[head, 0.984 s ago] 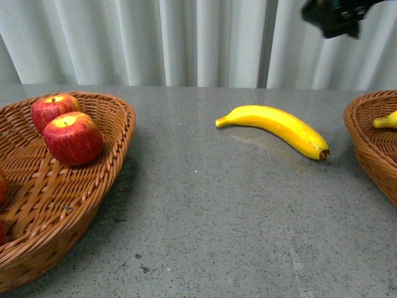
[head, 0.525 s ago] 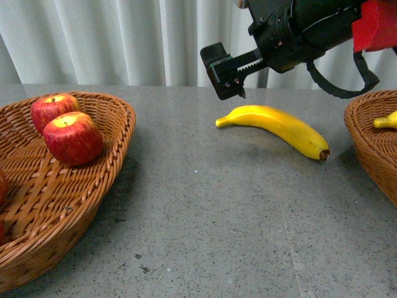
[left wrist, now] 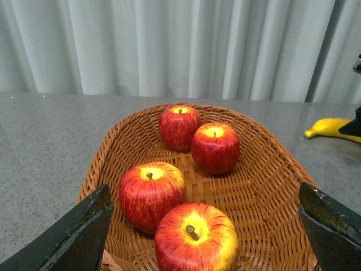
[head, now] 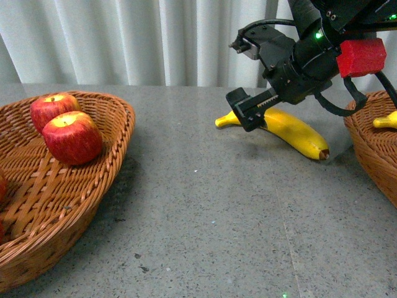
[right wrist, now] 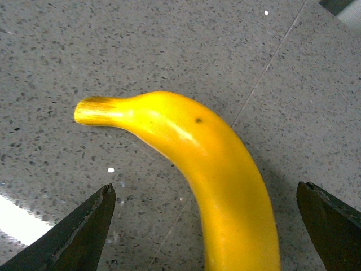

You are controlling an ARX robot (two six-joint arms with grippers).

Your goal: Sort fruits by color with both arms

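Observation:
A yellow banana (head: 296, 131) lies on the grey table, right of centre. My right gripper (head: 251, 112) is open and hangs just above the banana's stem end. In the right wrist view the banana (right wrist: 225, 169) lies between the spread jaws of the right gripper (right wrist: 206, 191), untouched. My left gripper (left wrist: 204, 193) is open and empty over the left wicker basket (left wrist: 265, 186), which holds several red apples (left wrist: 151, 193). Two of these apples (head: 72, 138) show in the front view. The left arm is out of the front view.
The left basket (head: 118, 124) fills the left side of the table. A second wicker basket (head: 367, 139) at the right edge holds another banana (head: 386, 121). White curtains hang behind the table. The banana's stem end also shows in the left wrist view (left wrist: 330, 128).
My right arm has come down from the top right corner to the left, then lowered to the banana's stem end. The fruit has not moved.

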